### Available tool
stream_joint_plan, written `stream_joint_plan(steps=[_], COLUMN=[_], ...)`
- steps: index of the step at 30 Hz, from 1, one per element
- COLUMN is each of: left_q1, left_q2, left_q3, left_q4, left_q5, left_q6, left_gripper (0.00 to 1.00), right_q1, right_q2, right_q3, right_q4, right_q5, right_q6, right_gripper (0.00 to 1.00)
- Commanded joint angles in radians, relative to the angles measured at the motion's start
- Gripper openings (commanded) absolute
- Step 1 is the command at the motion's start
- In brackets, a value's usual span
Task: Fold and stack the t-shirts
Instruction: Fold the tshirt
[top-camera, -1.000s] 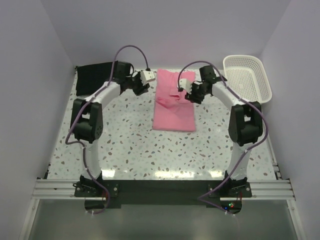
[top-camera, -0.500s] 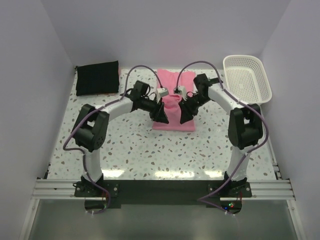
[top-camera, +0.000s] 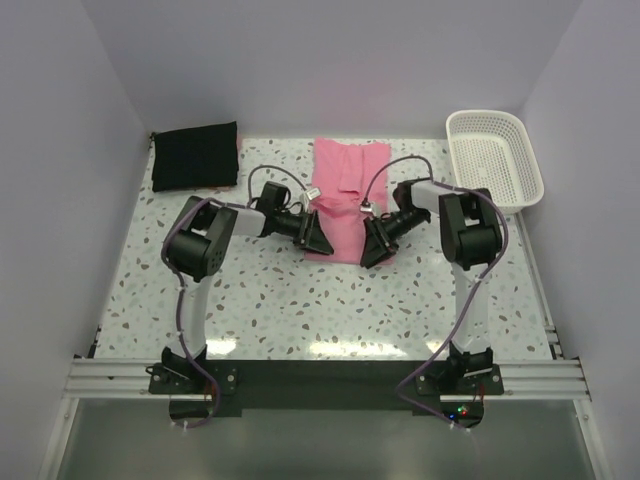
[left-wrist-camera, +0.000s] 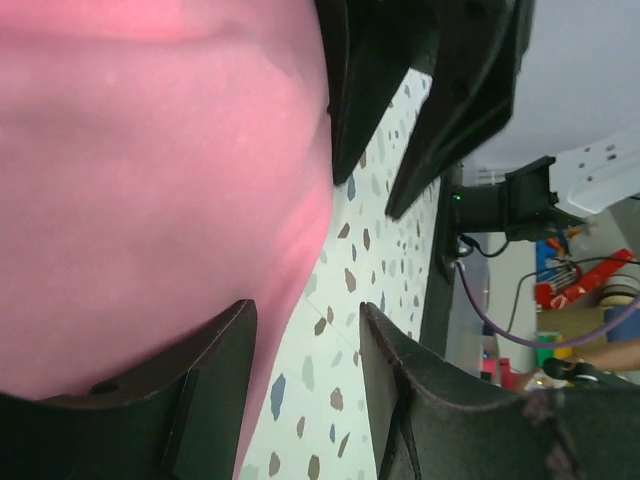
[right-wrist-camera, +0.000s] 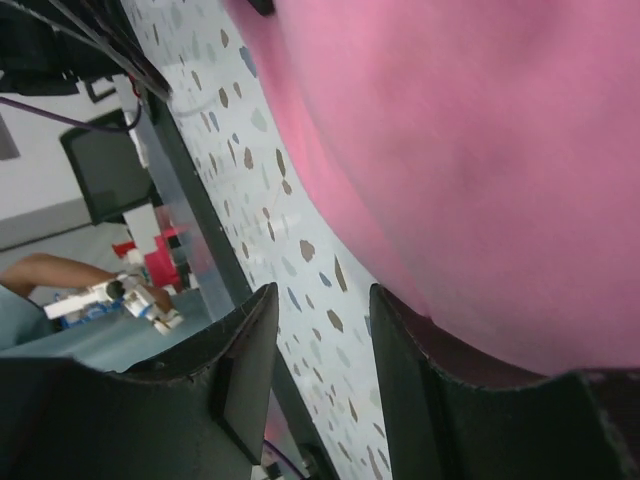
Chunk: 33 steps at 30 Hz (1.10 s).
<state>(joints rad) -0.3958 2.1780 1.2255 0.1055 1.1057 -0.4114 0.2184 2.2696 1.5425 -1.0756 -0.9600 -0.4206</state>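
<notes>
The pink t-shirt (top-camera: 345, 190) lies on the desk (top-camera: 290, 300) near the far edge's middle; the folded black t-shirt (top-camera: 195, 156) sits in the far-left corner. The left end effector (top-camera: 318, 238) and right end effector (top-camera: 375, 246) stand half-open at the pink shirt's near corners, gripping nothing.

A speckled terrazzo table (top-camera: 270, 290) is seen from above, with three items laid directly on it. A pink t-shirt (top-camera: 345, 190), partly folded, is spread from the far edge toward the middle. A black garment (top-camera: 195, 155), folded into a rectangle, is set in the far left corner. A white lattice basket (top-camera: 485, 114) is placed at the far right, well apart from both.
</notes>
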Motion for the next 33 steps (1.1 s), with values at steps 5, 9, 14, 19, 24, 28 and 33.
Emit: stream_joint_plan(steps=[5, 9, 14, 19, 24, 28, 33], left_q1=[0.060, 0.080, 0.084, 0.069, -0.018, -0.093, -0.141], left_q2=[0.002, -0.064, -0.217, -0.389, -0.478, -0.492, -0.428], left_q3=[-0.067, -0.073, -0.026, -0.061, -0.165, -0.256, -0.264], left_q4=[0.072, 0.053, -0.267, -0.383, -0.304, -0.210, -0.170], left_q5=[0.026, 0.045, -0.015, -0.205, -0.392, -0.452, -0.524], left_q6=[-0.037, 0.003, 0.405, 0.912, 1.238, 1.426, 1.478], left_gripper=[0.52, 0.52, 0.51, 0.51, 0.51, 0.51, 0.50], right_q1=[-0.096, -0.094, -0.093, -0.085, 0.014, 0.076, 0.113], right_q2=[0.033, -0.021, -0.189, -0.430, -0.593, -0.645, -0.627], right_q3=[-0.030, -0.016, 0.047, -0.039, -0.289, -0.454, -0.527], right_q4=[-0.021, -0.058, -0.122, 0.005, 0.325, 0.527, 0.621], right_q5=[0.046, 0.014, 0.061, 0.259, 0.427, 0.504, 0.537], right_q6=[-0.023, -0.030, -0.153, -0.346, -0.573, -0.705, -0.757], right_gripper=[0.45, 0.45, 0.42, 0.43, 0.44, 0.43, 0.43])
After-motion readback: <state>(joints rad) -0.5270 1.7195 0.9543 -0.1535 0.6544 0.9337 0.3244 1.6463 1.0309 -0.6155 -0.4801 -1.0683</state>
